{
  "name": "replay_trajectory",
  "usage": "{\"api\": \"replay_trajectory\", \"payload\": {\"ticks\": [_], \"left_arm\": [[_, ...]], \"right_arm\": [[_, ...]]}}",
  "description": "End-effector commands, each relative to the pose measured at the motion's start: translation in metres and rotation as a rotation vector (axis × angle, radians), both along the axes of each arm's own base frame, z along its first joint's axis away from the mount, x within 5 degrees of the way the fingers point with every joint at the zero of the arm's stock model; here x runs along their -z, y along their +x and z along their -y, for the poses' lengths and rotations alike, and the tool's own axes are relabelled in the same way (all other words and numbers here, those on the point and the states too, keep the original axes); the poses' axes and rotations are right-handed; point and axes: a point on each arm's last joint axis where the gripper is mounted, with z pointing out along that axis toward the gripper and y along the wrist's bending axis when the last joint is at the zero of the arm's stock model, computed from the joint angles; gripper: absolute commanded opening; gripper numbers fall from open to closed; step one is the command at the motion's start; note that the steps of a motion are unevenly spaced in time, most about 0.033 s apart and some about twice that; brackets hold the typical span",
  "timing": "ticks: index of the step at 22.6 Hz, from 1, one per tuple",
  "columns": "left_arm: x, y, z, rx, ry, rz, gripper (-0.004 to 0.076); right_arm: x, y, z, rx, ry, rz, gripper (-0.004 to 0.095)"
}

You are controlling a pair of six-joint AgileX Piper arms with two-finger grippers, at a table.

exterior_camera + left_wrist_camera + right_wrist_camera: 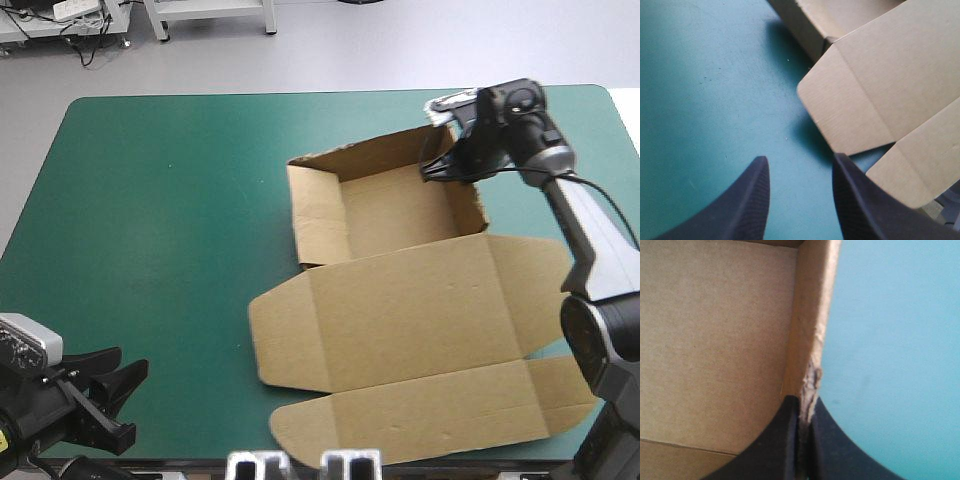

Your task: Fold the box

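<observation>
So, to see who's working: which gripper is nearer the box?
Right. The right gripper is shut on the box, pinching a tray wall near its far right corner; the left gripper hangs open over the teal-green cover, apart from the lid flaps.

Left gripper [800,157]: black fingers [747,200] stand apart, nothing between them, bare cover showing in the gap.
Cover [705,90]: teal-green, filling the side away from the board.
Box [880,85]: brown board, well open.
Rounded flap [850,110]: lies flat, just ahead of one finger.
Second panel [925,160]: right beside that same finger.
Raised wall [805,25]: farther ahead, throwing a dark shadow on the cover.
</observation>
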Motion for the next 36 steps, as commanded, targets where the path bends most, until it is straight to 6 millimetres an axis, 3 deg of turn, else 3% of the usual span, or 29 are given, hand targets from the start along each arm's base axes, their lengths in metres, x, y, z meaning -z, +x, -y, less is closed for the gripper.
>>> {"api": "replay_trajectory", "payload": {"ticks": [1, 2, 3, 4, 5, 6, 9, 10, 13, 16, 19, 22, 25, 27, 29, 30, 33, 36], "left_arm": [[-0.002, -0.002, 0.001, 0.014, 0.006, -0.032, 0.0293], [-0.002, -0.002, 0.001, 0.014, 0.006, -0.032, 0.0293], [-0.002, -0.002, 0.001, 0.014, 0.006, -0.032, 0.0293], [-0.002, -0.002, 0.001, 0.014, 0.006, -0.032, 0.0293], [-0.002, -0.002, 0.001, 0.014, 0.006, -0.032, 0.0293], [-0.002, -0.002, 0.000, 0.012, 0.008, -0.031, 0.0293], [-0.002, -0.001, 0.001, 0.012, 0.008, -0.033, 0.0293], [-0.002, -0.001, 0.001, 0.012, 0.008, -0.033, 0.0293], [-0.002, -0.001, -0.001, 0.004, 0.019, -0.029, 0.0293], [-0.001, 0.001, -0.005, -0.031, 0.063, -0.014, 0.0293], [-0.001, 0.006, -0.016, -0.110, 0.162, 0.020, 0.0293], [-0.001, 0.010, -0.029, -0.204, 0.280, 0.061, 0.0250], [-0.002, 0.011, -0.033, -0.235, 0.318, 0.078, 0.0097], [-0.003, 0.011, -0.033, -0.233, 0.315, 0.092, -0.0010], [-0.004, 0.011, -0.032, -0.230, 0.310, 0.098, -0.0008], [-0.004, 0.012, -0.032, -0.230, 0.309, 0.102, -0.0008], [-0.002, 0.015, -0.030, -0.224, 0.299, 0.118, -0.0008], [0.011, 0.020, -0.024, -0.188, 0.279, 0.081, -0.0008]], "right_arm": [[-0.054, -0.023, 0.067, 0.121, -0.101, 0.138, -0.0019], [-0.057, -0.026, 0.105, 0.199, -0.121, 0.138, -0.0019], [-0.057, -0.028, 0.120, 0.238, -0.122, 0.136, -0.0019], [-0.053, -0.031, 0.152, 0.326, -0.109, 0.120, -0.0019], [-0.049, -0.032, 0.166, 0.360, -0.107, 0.105, -0.0019], [-0.034, -0.032, 0.188, 0.396, -0.108, 0.061, -0.0016], [-0.003, -0.024, 0.208, 0.405, -0.119, -0.041, 0.0072], [0.010, -0.017, 0.210, 0.384, -0.119, -0.078, 0.0179], [0.029, -0.006, 0.209, 0.342, -0.083, -0.124, 0.0391], [0.027, -0.007, 0.209, 0.343, -0.085, -0.119, 0.0413], [0.001, -0.019, 0.200, 0.358, -0.030, -0.043, 0.0412], [-0.044, -0.047, 0.183, 0.346, 0.046, 0.089, 0.0410], [-0.081, -0.073, 0.162, 0.330, 0.186, 0.209, 0.0338], [-0.098, -0.093, 0.146, 0.290, 0.279, 0.266, 0.0203], [-0.110, -0.118, 0.132, 0.226, 0.314, 0.309, 0.0038], [-0.112, -0.130, 0.128, 0.206, 0.304, 0.322, -0.0025], [-0.109, -0.162, 0.120, 0.171, 0.253, 0.329, -0.0007], [-0.091, -0.192, 0.114, 0.177, 0.204, 0.294, -0.0007]]}}
